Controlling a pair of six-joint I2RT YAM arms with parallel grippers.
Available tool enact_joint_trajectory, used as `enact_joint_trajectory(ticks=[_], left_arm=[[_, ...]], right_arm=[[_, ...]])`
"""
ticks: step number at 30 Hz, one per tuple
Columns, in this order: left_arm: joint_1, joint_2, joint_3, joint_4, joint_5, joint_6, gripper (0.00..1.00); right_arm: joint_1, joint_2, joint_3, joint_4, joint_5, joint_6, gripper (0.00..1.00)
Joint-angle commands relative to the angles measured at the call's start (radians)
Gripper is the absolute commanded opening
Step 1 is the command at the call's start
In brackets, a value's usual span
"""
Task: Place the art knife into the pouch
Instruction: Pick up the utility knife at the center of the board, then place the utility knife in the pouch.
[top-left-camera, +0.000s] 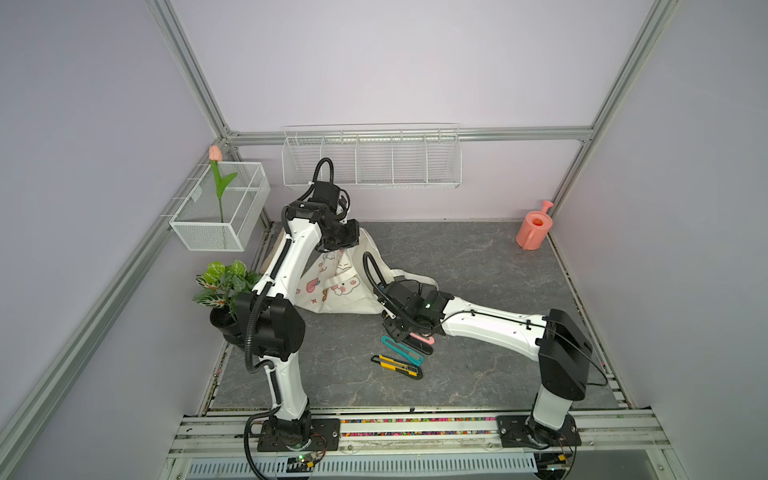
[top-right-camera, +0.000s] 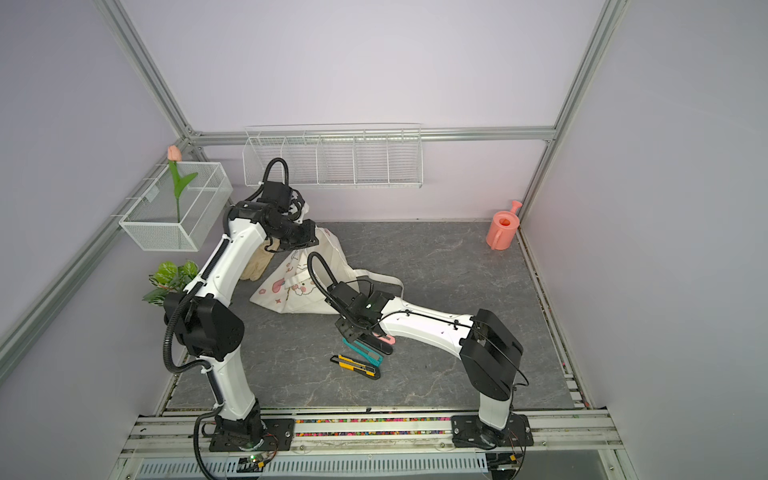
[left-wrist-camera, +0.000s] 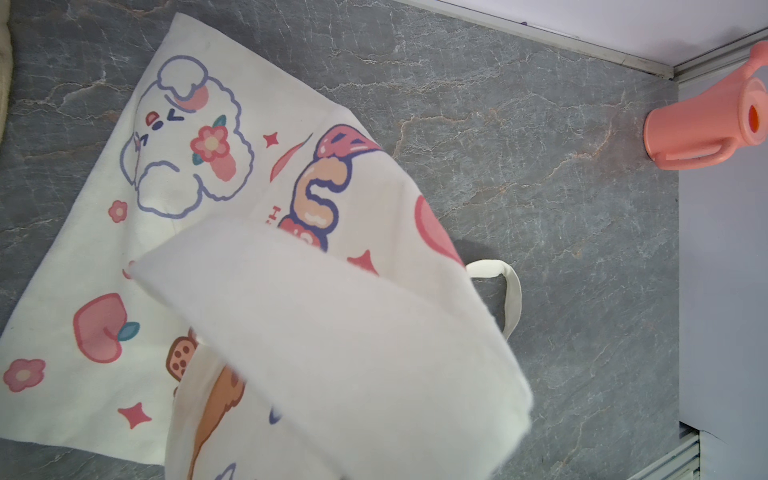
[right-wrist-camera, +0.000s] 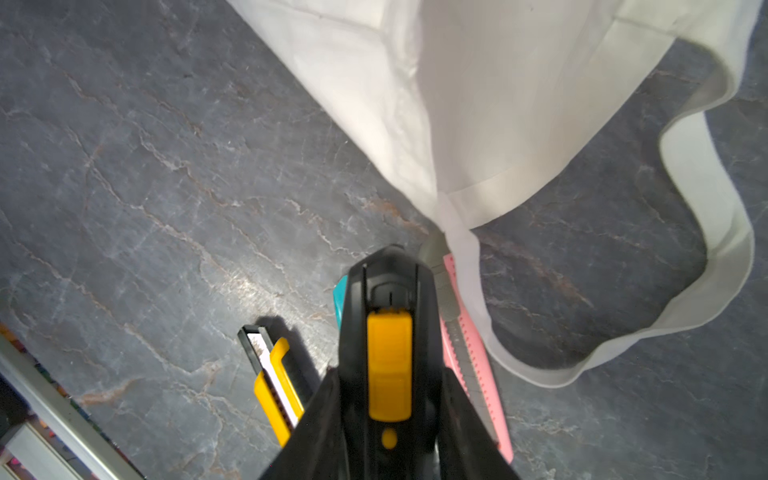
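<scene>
While my left arm is stretched up at the back, both top views show my left gripper (top-left-camera: 332, 246) (top-right-camera: 291, 247) pressed together on the top edge of the pouch (top-left-camera: 332, 293) (top-right-camera: 291, 293). The cream cloth hangs from it like a tent down to the grey mat (top-left-camera: 478, 270). A beige glove (top-right-camera: 255, 266) lies just behind the pouch, and a pink watering can (top-left-camera: 534, 230) stands well apart in the far corner. My right gripper (top-left-camera: 397, 331) (top-right-camera: 353, 332) is low over a cluster of cutters. A black item other than the art knife (top-left-camera: 420, 347) sits between a teal cutter (top-left-camera: 401, 347) and a pink cutter (top-left-camera: 424, 339), with a yellow cutter (top-left-camera: 397, 365) nearest my base.

Over to my left wrist view: printed cloth (left-wrist-camera: 187, 174) fills the picture, sheep and peaches on show, and a plain fold sits right up close. One strap (left-wrist-camera: 513, 299) loops out onto the mat, and the watering can (left-wrist-camera: 706, 124) is off at the edge. My own jaws are out of shot here.

Now my right wrist view: my fingers (right-wrist-camera: 320, 419) are pinching the black art knife (right-wrist-camera: 388, 324), one on each flank, yellow slider facing the camera. Its nose points at the pouch (right-wrist-camera: 478, 104), which is near but apart. I cannot tell whether the knife is clear of the mat.
</scene>
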Motion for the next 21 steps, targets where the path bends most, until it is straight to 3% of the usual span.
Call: enact_joint_trajectory(ticks=[1, 21], left_arm=[[-0.016, -0.020, 0.046, -0.021, 0.022, 0.016, 0.00], [-0.102, 0.031, 0.142, -0.071, 0.028, 0.018, 0.00]], right_arm=[[-0.044, -0.032, 0.050, 0.005, -0.040, -0.050, 0.35], [-0.184, 0.117, 0.244, 0.031, -0.128, -0.113, 0.36]])
